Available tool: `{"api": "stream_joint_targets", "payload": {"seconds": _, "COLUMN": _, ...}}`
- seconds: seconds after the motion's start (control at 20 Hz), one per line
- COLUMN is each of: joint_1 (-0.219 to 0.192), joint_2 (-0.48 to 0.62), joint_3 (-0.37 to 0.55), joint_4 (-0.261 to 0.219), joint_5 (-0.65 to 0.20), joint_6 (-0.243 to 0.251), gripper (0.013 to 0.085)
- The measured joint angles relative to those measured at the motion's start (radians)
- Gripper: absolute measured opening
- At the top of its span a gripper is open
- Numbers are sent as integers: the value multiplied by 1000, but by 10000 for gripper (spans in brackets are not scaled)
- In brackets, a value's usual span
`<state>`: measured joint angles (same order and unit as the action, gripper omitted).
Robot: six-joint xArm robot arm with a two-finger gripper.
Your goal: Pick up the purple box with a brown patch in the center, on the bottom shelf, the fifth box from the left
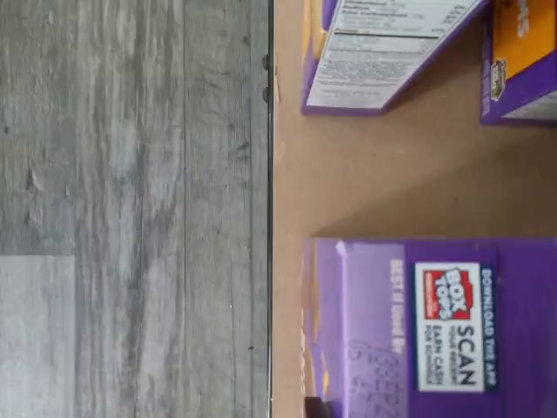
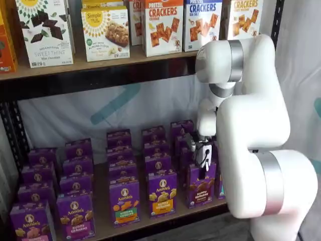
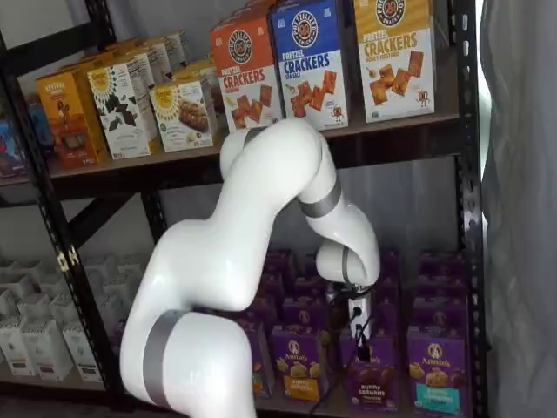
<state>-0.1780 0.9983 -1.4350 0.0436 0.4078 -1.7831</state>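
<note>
The purple box with a brown patch (image 2: 200,185) stands in the front row of the bottom shelf, near its right end, and also shows in the other shelf view (image 3: 372,380). My gripper (image 2: 203,159) is at the top of this box in both shelf views (image 3: 359,335). Its dark fingers show side-on with a cable beside them, so I cannot tell if they are open or shut. The wrist view shows the top of a purple box with a Box Tops label (image 1: 435,326), the one my gripper is at.
Several purple boxes fill the bottom shelf in rows, among them an orange-patch box (image 2: 162,194) to the left of the target and a teal-patch box (image 3: 435,380) to its right. The wrist view shows the brown shelf board (image 1: 374,183), its front edge and the grey floor (image 1: 130,209).
</note>
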Motion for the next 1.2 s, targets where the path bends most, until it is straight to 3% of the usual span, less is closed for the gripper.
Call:
{"api": "stream_joint_targets", "payload": {"seconds": 0.15, "joint_1": -4, "joint_2": -23, "joint_3": 31, "joint_4": 16, "joint_5": -6, "joint_6": -19, "gripper": 370}}
{"api": "stream_joint_targets", "payload": {"seconds": 0.25, "joint_1": -7, "joint_2": -43, "joint_3": 56, "joint_4": 37, "joint_5": -8, "joint_6": -42, "gripper": 290}}
{"api": "stream_joint_targets", "payload": {"seconds": 0.55, "joint_1": -13, "joint_2": -107, "joint_3": 135, "joint_4": 82, "joint_5": -10, "joint_6": -88, "gripper": 290}}
{"api": "stream_joint_targets", "payload": {"seconds": 1.05, "joint_1": 9, "joint_2": -282, "joint_3": 396, "joint_4": 81, "joint_5": -68, "joint_6": -70, "gripper": 290}}
{"api": "stream_joint_targets", "payload": {"seconds": 1.2, "joint_1": 12, "joint_2": -341, "joint_3": 470, "joint_4": 57, "joint_5": -73, "joint_6": -44, "gripper": 290}}
